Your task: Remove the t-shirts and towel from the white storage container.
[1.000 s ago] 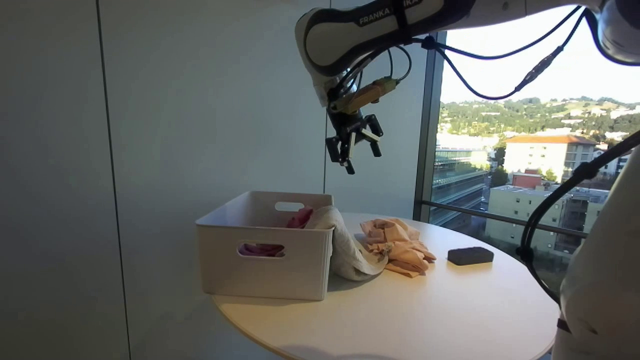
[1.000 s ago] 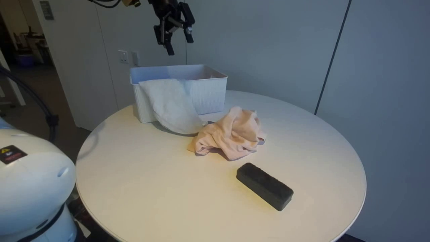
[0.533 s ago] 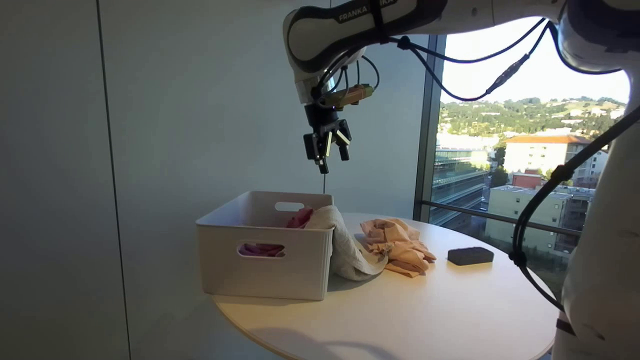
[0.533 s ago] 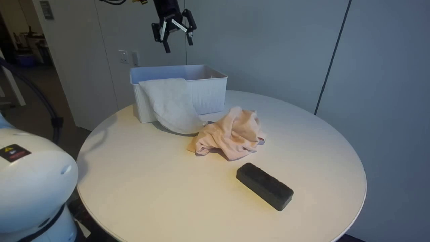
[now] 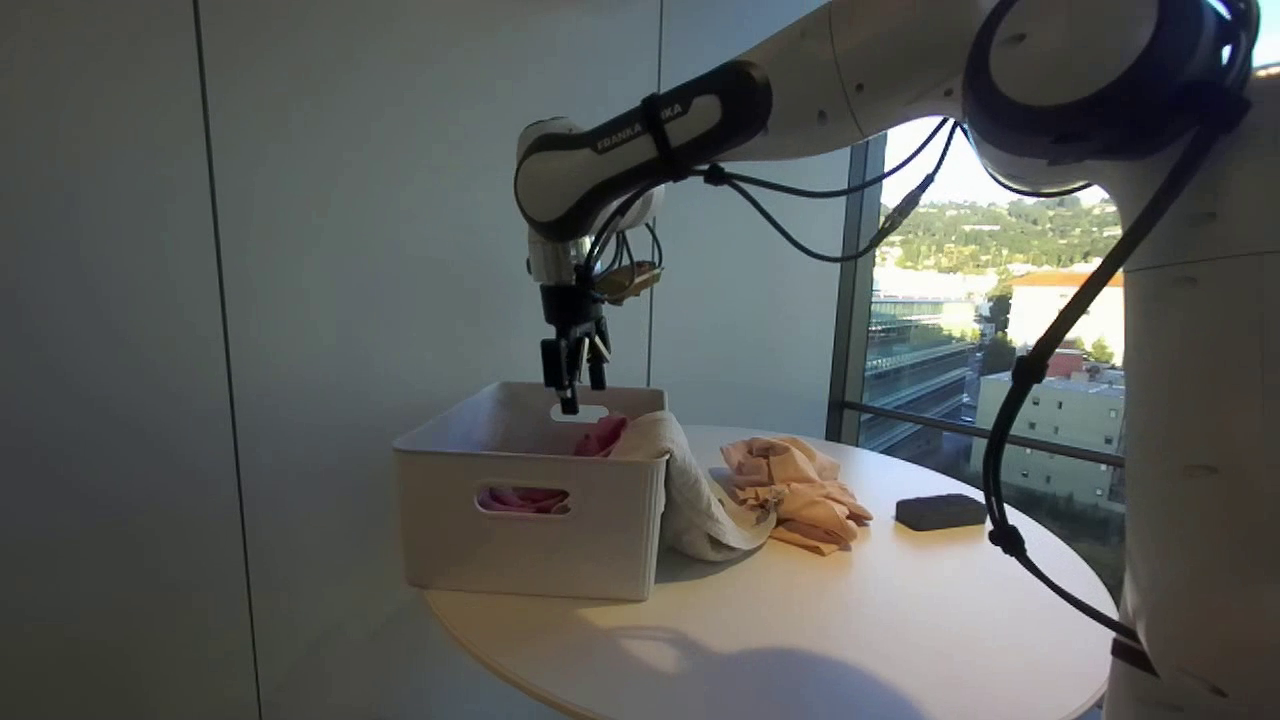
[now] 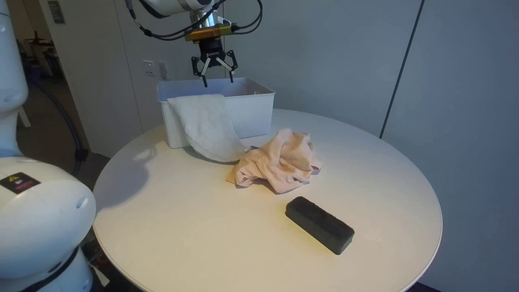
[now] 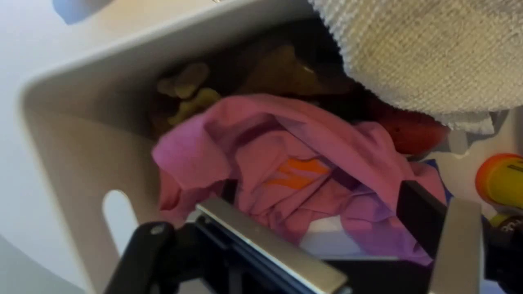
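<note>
With its jaws spread wide and holding nothing, the claw (image 6: 219, 82) hangs over the white storage container (image 6: 252, 117) by the far left edge of the table (image 6: 202, 239) in an exterior view, a pink cloth (image 7: 282, 141) crumpled inside it and a white towel (image 6: 206, 125) draped over its rim, ending beside a peach cloth (image 6: 279, 162).

The white base (image 6: 44, 229) beside the worktop's (image 6: 194, 235) edge bore 1 dark label (image 6: 19, 183); black cables (image 6: 148, 33) looped above the silver-barred black gripper (image 6: 219, 82).

The container (image 5: 525, 545) is white, the cloth (image 7: 263, 151) inside pink.
</note>
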`<state>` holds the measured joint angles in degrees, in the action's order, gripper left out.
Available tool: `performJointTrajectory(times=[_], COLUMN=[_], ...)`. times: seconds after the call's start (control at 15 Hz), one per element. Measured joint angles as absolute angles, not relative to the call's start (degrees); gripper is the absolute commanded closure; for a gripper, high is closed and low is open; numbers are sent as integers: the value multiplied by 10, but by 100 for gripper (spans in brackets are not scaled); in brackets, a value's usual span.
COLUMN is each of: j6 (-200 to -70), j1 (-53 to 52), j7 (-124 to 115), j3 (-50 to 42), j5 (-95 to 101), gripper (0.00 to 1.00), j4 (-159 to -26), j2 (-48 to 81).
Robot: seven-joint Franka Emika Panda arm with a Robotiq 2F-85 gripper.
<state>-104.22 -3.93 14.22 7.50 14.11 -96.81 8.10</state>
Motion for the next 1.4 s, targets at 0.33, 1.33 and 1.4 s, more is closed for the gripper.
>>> performJointTrajectory(times=[0.33, 1.33, 1.4], j6=[-1076, -1092, -1092], j1=[-37, -7, -6], j7=[236, 293, 293], j3=[76, 72, 72], j5=[31, 4, 4], gripper=[0, 55, 62], j4=[-946, -935, -933], j2=[145, 240, 240])
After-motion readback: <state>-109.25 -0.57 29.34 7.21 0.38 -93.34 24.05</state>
